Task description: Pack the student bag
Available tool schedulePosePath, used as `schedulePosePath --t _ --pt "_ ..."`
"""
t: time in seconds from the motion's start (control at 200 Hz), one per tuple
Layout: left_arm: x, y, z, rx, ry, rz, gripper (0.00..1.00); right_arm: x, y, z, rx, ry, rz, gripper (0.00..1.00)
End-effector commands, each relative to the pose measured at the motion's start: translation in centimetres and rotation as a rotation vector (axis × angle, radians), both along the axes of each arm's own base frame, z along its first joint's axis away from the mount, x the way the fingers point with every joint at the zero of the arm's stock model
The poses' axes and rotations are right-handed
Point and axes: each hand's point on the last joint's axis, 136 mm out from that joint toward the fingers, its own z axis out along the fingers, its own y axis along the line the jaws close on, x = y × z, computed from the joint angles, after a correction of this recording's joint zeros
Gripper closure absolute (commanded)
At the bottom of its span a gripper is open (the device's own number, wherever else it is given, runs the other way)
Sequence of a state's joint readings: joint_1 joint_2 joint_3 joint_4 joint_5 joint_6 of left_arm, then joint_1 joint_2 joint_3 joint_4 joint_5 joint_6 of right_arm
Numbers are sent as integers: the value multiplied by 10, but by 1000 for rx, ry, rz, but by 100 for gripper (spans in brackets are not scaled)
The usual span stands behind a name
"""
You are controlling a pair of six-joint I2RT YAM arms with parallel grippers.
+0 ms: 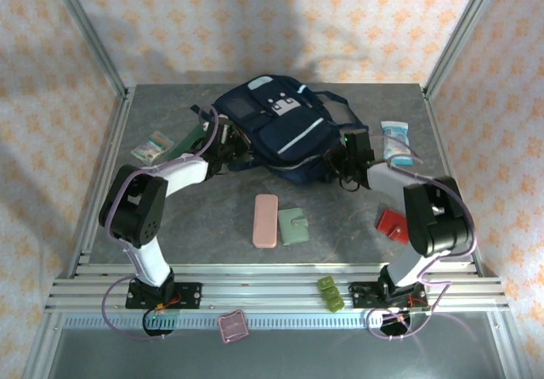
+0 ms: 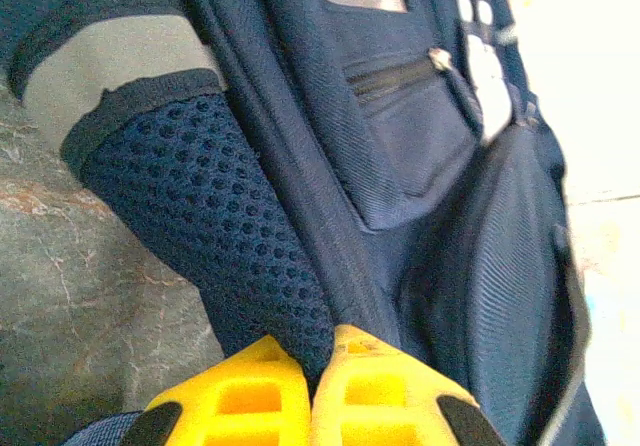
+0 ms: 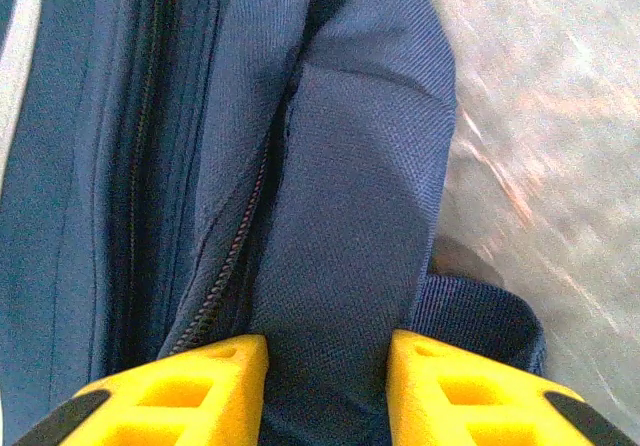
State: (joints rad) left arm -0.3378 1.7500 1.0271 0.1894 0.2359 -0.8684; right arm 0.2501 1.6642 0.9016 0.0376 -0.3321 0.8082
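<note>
The student bag (image 1: 280, 128) is a large navy backpack with white trim, lying at the back middle of the table. My left gripper (image 1: 228, 145) is at its left side. In the left wrist view its yellow fingers (image 2: 250, 386) are shut on the dark mesh side panel (image 2: 220, 216) of the bag (image 2: 420, 146). My right gripper (image 1: 344, 154) is at the bag's right side. In the right wrist view its fingers (image 3: 215, 376) press on both sides of a fold of blue fabric (image 3: 350, 166) beside a zip (image 3: 225, 266).
In front of the bag lie a pink case (image 1: 266, 220) and a green wallet (image 1: 295, 225). A red item (image 1: 392, 224) lies by the right arm. A light-blue packet (image 1: 396, 143) is at the right, and a small packet (image 1: 153, 147) at the left. Small green (image 1: 331, 293) and pink (image 1: 233, 325) pieces sit at the near rail.
</note>
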Motion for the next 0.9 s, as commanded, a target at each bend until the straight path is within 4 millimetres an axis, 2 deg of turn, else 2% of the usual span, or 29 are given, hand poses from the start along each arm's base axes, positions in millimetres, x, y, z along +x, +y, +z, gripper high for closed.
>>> schedulePosePath --t 0.0,0.15,0.26,0.335,0.445,0.556,0.611,0.691,0.821,0.896 --pt "-13 -35 39 -115 -93 -78 100 44 -4 20 -38 -87 -24 66" --pt "-28 -57 49 -177 -116 -102 100 77 0 12 -80 -54 -9 65" --pt "-34 -68 44 -196 -105 -110 100 81 -4 9 -127 -28 -6 60" --pt "-36 -70 38 -195 -102 -99 100 75 -13 17 -187 -21 -19 56" --pt "-37 -72 32 -218 -92 -86 100 55 -25 40 -270 -46 -24 53" --pt "-34 -72 37 -253 -108 -71 100 25 -30 66 -336 -86 -16 50" --pt "-33 -74 41 -266 -112 -70 100 9 -26 78 -351 -113 3 50" --pt "-32 -75 48 -286 -120 -68 100 -14 -8 89 -333 -174 76 55" --pt "-32 -78 59 -303 -121 -73 100 -54 43 99 -239 -318 265 64" --pt "-31 -81 65 -315 -121 -83 100 -72 68 100 -202 -391 351 65"
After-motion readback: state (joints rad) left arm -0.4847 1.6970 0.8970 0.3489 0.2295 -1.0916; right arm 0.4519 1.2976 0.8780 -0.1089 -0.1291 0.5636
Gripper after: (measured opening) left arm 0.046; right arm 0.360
